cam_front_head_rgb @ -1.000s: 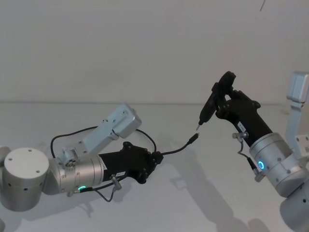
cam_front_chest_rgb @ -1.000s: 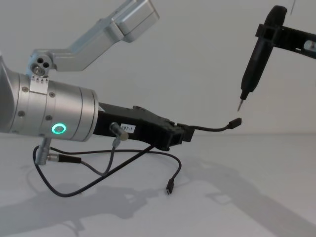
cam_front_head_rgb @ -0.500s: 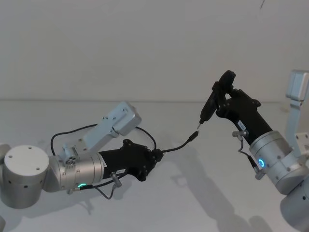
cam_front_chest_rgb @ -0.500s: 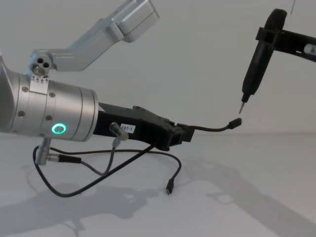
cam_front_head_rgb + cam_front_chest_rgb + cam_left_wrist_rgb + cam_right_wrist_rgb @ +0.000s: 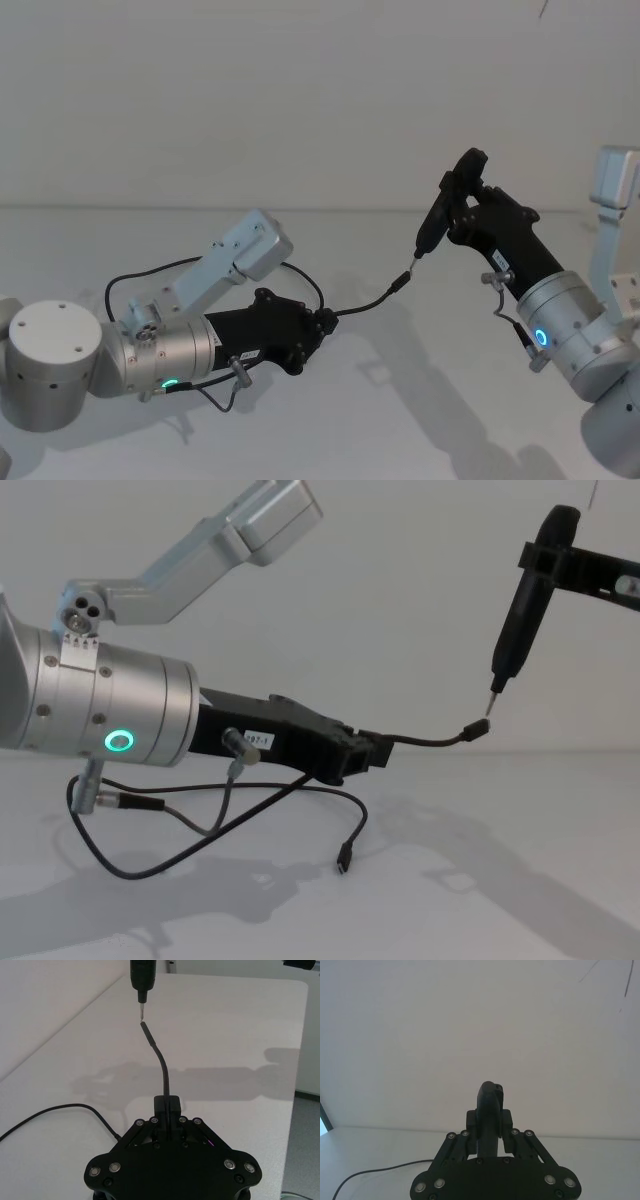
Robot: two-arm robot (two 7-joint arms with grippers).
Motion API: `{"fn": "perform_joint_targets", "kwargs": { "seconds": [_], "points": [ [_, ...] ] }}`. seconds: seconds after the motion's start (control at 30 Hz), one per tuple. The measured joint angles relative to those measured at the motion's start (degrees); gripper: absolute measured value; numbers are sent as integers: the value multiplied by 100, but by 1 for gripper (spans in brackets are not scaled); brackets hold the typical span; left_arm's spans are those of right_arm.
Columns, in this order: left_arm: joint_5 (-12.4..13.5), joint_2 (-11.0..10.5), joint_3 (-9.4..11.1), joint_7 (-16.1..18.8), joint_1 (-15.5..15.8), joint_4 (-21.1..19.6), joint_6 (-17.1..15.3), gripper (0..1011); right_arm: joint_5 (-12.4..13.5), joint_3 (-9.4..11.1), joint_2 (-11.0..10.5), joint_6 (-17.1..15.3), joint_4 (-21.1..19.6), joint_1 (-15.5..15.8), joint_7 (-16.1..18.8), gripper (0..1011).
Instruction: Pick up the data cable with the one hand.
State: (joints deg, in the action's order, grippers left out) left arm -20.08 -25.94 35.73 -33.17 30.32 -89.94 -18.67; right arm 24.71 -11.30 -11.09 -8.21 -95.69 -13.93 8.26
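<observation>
Head view: the left gripper [image 5: 320, 327] is clamped on the cable [image 5: 365, 305] above the table [image 5: 380, 420]. The cable's short end reaches from it toward the right gripper [image 5: 458, 200], which squeezes a rod [image 5: 432, 225].

Left wrist view: beyond the left gripper, the cable's plug [image 5: 145, 1027] sits just under the rod's tip — I cannot tell whether they touch.

Right wrist view: fingers closed on the rod.

Chest view: the long end droops below the left gripper — low, near the table.

Your left end effector [image 5: 322, 325], black with a white label, grips the thin black data cable [image 5: 372, 303] near one end. That plug [image 5: 479, 727] juts forward in mid-air; the rest loops down toward the table [image 5: 520, 880].
</observation>
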Motion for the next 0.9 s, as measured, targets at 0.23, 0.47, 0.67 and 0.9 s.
{"fn": "perform_joint_targets", "kwargs": {
  "seconds": [0.23,0.47,0.67,0.9],
  "points": [
    [0,0,0,0,0,0,0,40,0,2,4,-2,55,-33,6,279],
    [0,0,0,0,0,0,0,40,5,-3,5,1,107,-67,23,279],
    [0,0,0,0,0,0,0,40,5,-5,-3,4,127,-76,28,279],
    [0,0,0,0,0,0,0,40,-1,0,-19,6,128,-61,29,279]
  ]
}}
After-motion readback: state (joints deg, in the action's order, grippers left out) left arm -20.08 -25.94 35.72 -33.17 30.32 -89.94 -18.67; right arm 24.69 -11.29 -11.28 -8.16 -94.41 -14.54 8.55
